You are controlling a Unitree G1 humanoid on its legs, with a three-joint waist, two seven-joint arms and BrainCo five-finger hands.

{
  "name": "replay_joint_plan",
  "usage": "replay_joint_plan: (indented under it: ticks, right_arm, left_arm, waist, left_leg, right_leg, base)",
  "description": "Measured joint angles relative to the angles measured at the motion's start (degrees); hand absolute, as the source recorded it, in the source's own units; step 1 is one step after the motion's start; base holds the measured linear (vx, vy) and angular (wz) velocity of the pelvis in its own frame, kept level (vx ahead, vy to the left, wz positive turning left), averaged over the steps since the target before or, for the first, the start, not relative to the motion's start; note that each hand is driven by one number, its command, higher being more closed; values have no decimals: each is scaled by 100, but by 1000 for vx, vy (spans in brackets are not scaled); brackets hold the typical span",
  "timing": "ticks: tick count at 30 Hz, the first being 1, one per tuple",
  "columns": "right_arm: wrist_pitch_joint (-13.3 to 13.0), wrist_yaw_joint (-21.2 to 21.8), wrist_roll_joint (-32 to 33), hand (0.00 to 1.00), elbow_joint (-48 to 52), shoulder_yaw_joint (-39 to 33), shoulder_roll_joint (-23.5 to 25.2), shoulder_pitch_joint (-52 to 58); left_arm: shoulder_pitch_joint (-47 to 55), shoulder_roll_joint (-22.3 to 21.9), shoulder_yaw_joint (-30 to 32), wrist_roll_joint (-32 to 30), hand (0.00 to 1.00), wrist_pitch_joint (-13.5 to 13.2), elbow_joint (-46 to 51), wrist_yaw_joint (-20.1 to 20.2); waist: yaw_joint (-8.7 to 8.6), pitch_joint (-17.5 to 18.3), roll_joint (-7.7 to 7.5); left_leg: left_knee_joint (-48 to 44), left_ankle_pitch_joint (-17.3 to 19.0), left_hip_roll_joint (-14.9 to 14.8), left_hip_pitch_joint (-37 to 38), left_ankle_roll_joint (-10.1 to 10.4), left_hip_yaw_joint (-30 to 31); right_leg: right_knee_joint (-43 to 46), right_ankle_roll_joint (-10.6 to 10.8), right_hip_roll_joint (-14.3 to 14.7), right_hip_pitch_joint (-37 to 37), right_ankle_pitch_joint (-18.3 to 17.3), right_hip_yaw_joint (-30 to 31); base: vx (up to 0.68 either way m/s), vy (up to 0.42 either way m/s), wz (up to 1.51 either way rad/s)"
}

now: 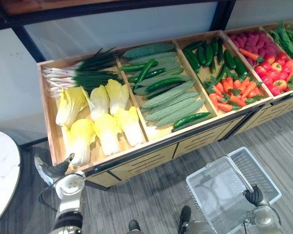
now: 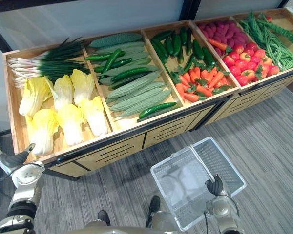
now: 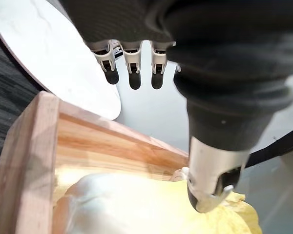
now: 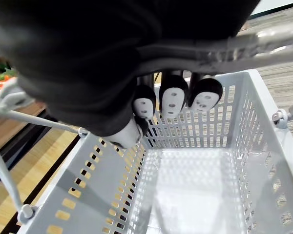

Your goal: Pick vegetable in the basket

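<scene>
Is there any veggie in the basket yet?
No, the basket holds nothing: its white floor shows bare below the right robot hand on its handle.

The left hand [image 3: 136, 24] shows silver dark-tipped fingers [image 3: 132, 61], dark ribbed cover [image 3: 224, 87].

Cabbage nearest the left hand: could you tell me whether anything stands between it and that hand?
Nothing visible does. The left hand, open, is at the front left corner of the crate, and the cabbage lies close by its fingers. The right hand holds the empty basket by its handle.
</scene>
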State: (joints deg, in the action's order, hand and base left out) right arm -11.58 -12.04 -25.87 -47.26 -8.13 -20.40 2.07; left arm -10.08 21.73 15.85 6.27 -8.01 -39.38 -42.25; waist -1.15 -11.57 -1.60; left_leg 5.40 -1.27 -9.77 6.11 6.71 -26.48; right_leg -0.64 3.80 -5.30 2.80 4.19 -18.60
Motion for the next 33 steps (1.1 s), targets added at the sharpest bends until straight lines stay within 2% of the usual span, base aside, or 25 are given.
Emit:
replay_joint_plan:
  ticks: [3, 8, 15, 27, 33]
  right_arm:
    - [-13, -18, 0, 100, -1, 21, -5, -110]
    - [-52, -104, 31, 100, -6, 183, -63, -306]
    - [-90, -145, 231, 100, 3, 196, -121, -380]
    - [-93, -157, 350, 100, 2, 194, -154, -459]
    - [-84, -134, 359, 100, -45, 379, -80, -466]
  left_arm:
    - [-169, 78, -43, 5, 0, 105, -34, 36]
    - [-563, 324, -101, 8, 0, 124, -167, 90]
    - [-844, 324, -264, -37, 0, 127, -188, 193]
    - [-966, 327, -429, -32, 0, 131, -203, 241]
    - [-1057, 327, -411, 34, 0, 329, -459, 220]
  waist:
    - [11, -122, -12]
    - [76, -312, -45]
    - [108, -489, -10]
    - [111, -564, 0]
    - [109, -774, 7]
  left_leg:
    - [-1, 13, -11, -2, 19, -46]
    - [-361, 158, -114, -197, 48, -114]
    - [-573, 199, -228, -392, 69, -120]
    - [-746, 219, -329, -591, 97, -123]
    - [-761, 219, -335, -606, 97, -138]
  right_leg:
    - [28, -25, -2, 29, -17, 27]
    - [179, -81, -8, 210, -56, 139]
    - [369, -161, 37, 428, -116, 188]
    - [456, -177, 73, 603, -124, 204]
    - [483, -178, 72, 642, -124, 225]
  base:
    - [26, -15, -5]
    - [5, -27, -8]
    - [-24, -41, -5]
    - [-6, -7, -1]
    - [-2, 1, -1]
